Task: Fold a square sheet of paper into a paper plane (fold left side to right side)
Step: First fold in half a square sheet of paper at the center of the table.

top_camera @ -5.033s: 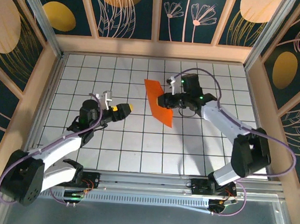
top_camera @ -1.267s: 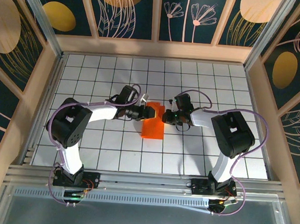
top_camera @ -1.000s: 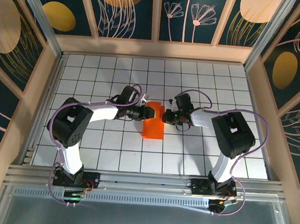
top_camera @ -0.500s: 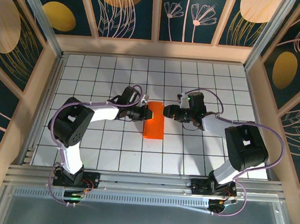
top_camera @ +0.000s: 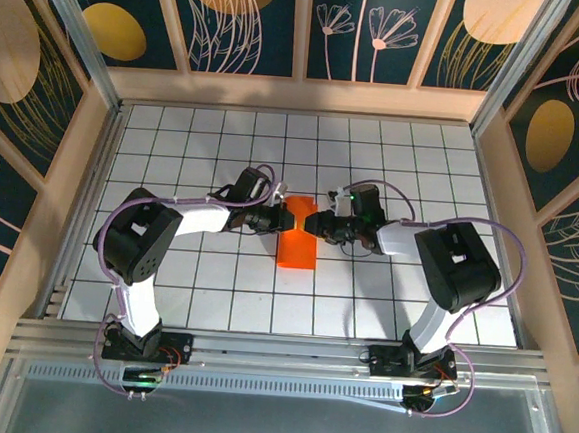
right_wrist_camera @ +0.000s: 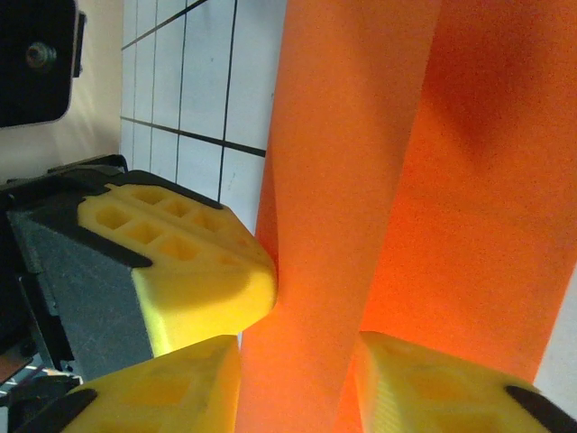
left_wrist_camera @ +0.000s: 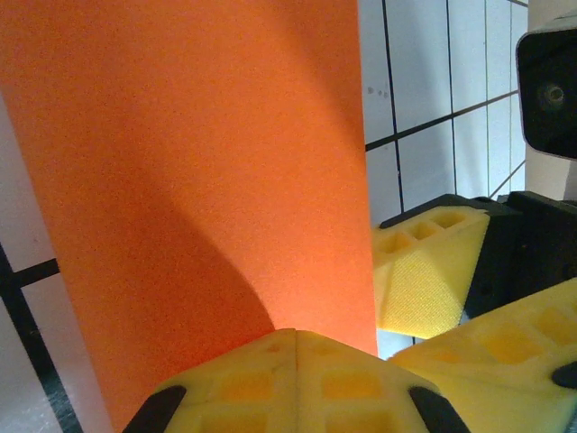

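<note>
Left gripper (top_camera: 281,219): jaws pressed together, the two yellow fingertips meeting along one seam. The tips sit over the folded sheet of paper (top_camera: 298,249). Whether any paper is caught between them cannot be told.

Right gripper (top_camera: 312,223): jaws spread. In the right wrist view its yellow fingers (right_wrist_camera: 433,383) stand apart, and a raised orange layer of the sheet runs up through the gap. The layer passes between them without a visible pinch.

Sheet: bright orange, folded to a narrow rectangle, lying near the middle of the grid table (top_camera: 214,281). Its long sides run from near to far. One layer lies flat on the tiles; another stands up off it at the far end.

Obstructions: seen from above, the two grippers come in from opposite sides and almost meet over the far part of the sheet, covering it there. In the left wrist view the left gripper's own fingertips hide the sheet's nearest edge, and the right gripper's fingers stand just beside its right edge. In the right wrist view the left gripper's finger (right_wrist_camera: 180,262) overlaps the sheet's left edge.

Surroundings: purple cables (top_camera: 540,281) loop along both arms. A metal rail (top_camera: 279,348) crosses the near edge. Wood-framed wall panels (top_camera: 225,11) with leaf patterns enclose the table.
</note>
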Controlling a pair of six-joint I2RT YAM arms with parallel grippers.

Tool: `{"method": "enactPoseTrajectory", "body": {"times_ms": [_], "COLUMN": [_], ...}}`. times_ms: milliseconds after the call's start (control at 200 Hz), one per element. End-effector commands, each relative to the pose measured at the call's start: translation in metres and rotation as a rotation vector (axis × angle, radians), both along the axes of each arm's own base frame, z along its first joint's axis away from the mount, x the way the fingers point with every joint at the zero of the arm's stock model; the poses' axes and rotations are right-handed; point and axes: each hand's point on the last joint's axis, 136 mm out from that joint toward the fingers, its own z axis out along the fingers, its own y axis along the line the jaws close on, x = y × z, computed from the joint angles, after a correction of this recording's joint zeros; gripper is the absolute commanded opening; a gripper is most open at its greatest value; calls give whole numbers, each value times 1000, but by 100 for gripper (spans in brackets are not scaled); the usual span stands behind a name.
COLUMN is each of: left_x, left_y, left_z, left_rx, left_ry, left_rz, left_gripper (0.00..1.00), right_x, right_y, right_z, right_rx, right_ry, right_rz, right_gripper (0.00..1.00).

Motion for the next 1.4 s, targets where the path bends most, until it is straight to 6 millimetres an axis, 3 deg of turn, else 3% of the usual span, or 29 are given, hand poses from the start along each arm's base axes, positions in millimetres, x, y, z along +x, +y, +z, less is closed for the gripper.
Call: {"method": "enactPoseTrajectory", "body": {"times_ms": [0, 135, 325, 340, 480, 591, 871, 1181, 1396], "left_x": [3, 4, 11, 6, 9, 9, 4, 1, -2], "left_y": [-5, -5, -2, 2, 19, 33, 29, 12, 15], "left_z": [0, 3, 24, 19, 22, 14, -14, -23, -39], "left_rx": [-8, -13, -17, -4, 76, 155, 172, 96, 146], "left_ry": [-5, -13, -75, -64, -102, -107, -40, 2, 30], "left_rz": [8, 16, 48, 50, 105, 134, 105, 68, 68], "left_gripper": [2, 4, 18, 20, 37, 45, 49, 52, 51], "right_x": [1, 2, 5, 6, 9, 11, 13, 13, 12], "right_y": [7, 4, -2, -2, -8, -10, -12, -12, -14], "right_z": [5, -1, -12, -13, -18, -22, -27, -29, -31], "right_rx": [31, 3, -75, -81, -130, -157, -204, -211, -225], "right_ry": [-4, 5, 22, 22, 21, 24, 26, 27, 28], "right_rz": [15, 4, -17, -20, -42, -52, -63, -62, -60], "right_gripper": [33, 18, 2, 1, 1, 1, 1, 2, 2]}}
